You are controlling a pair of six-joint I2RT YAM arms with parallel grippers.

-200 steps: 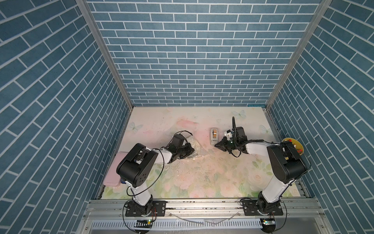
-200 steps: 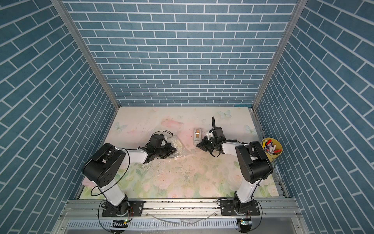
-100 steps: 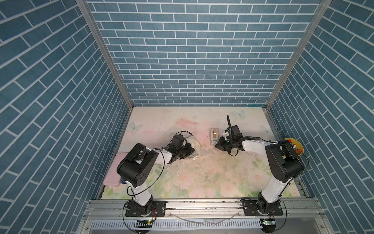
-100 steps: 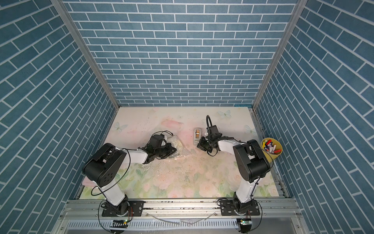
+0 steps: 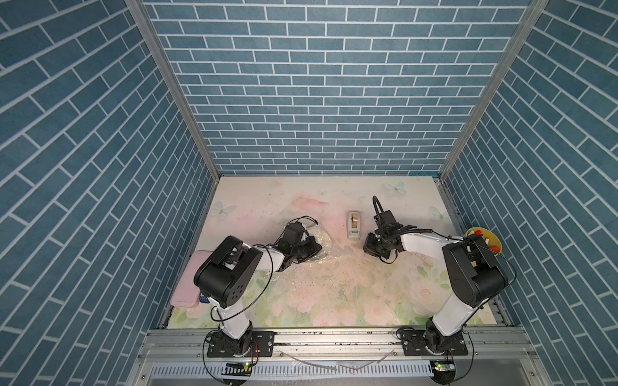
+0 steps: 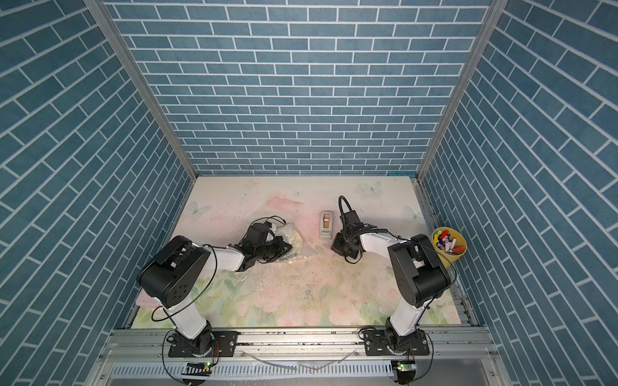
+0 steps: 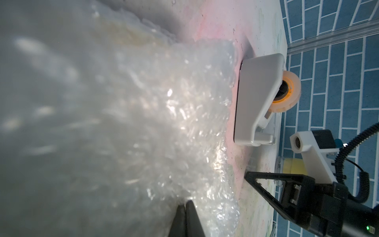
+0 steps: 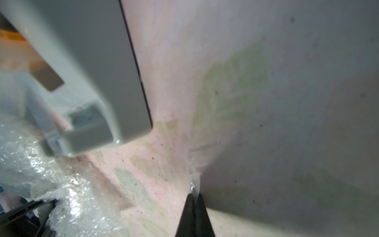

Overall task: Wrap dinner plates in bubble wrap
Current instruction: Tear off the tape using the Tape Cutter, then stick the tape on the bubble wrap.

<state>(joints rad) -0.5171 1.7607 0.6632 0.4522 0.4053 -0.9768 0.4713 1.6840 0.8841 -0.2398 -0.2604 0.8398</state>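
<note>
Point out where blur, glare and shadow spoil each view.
In the left wrist view the near bubble wrap is blurred, with glare on its farther folds; in the right wrist view the tape dispenser is out of focus and shadow darkens the table; both top views are sharp and evenly lit, the brick walls splayed by perspective.

You get bright, even top views, walls [image 5: 83, 133] stretched at 9 and 3 o'clock; wrist views blur close, bubble wrap [image 7: 170, 96] glaring.
</note>
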